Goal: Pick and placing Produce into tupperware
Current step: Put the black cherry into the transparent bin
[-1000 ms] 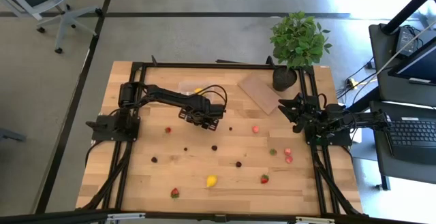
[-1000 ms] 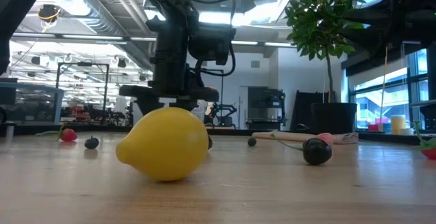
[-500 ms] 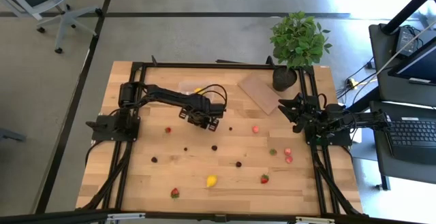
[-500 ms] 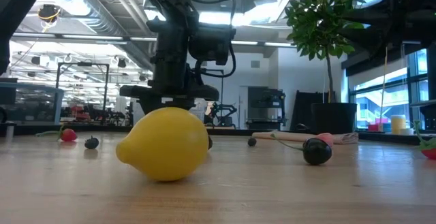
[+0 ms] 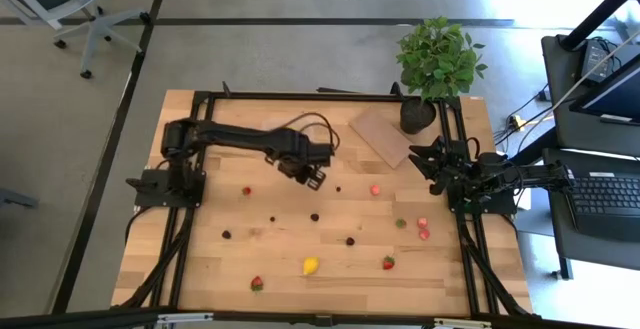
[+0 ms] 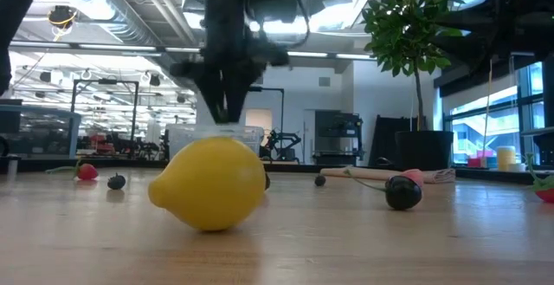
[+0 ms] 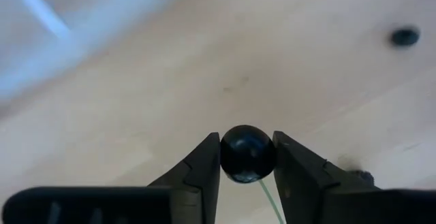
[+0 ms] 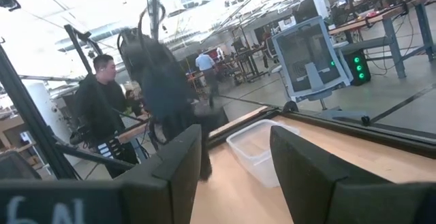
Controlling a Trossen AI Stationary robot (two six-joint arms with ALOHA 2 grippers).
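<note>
My left gripper point(image 5: 312, 175) hangs over the middle of the table, fingers pointing down, shut on a dark berry point(image 7: 247, 154). The clear tupperware point(image 5: 270, 123) stands near the far edge, partly under the left arm; it also shows in the low view point(image 6: 212, 132) and the right wrist view point(image 8: 255, 149). Produce lies scattered on the wood: a lemon point(image 5: 311, 265), strawberries point(image 5: 247, 191) point(image 5: 375, 189) point(image 5: 388, 262), dark berries point(image 5: 315, 216) point(image 5: 350, 240) and a small green piece point(image 5: 400, 223). My right gripper point(image 5: 425, 164) waits open at the right edge. My left gripper pinches the dark berry point(image 7: 247, 154) between its two fingertips point(image 7: 208, 163), one on each side of the round body. The fingers come from above, pointing down. The berry is lifted clear of the table, and a thin green stem point(image 7: 269, 195) trails from it.
A flat brown board point(image 5: 382, 134) lies at the far right beside a potted plant point(image 5: 437, 59). Another dark berry point(image 7: 405, 37) lies on the wood beyond the held one. The big lemon point(image 6: 208, 184) fills the low view's foreground. People stand in the room behind.
My left gripper has risen from the table with the dark berry between its fingers and shifted slightly toward the far right. In the low view it has gone up from just above the wood to well above the lemon. The right arm has kept still.
</note>
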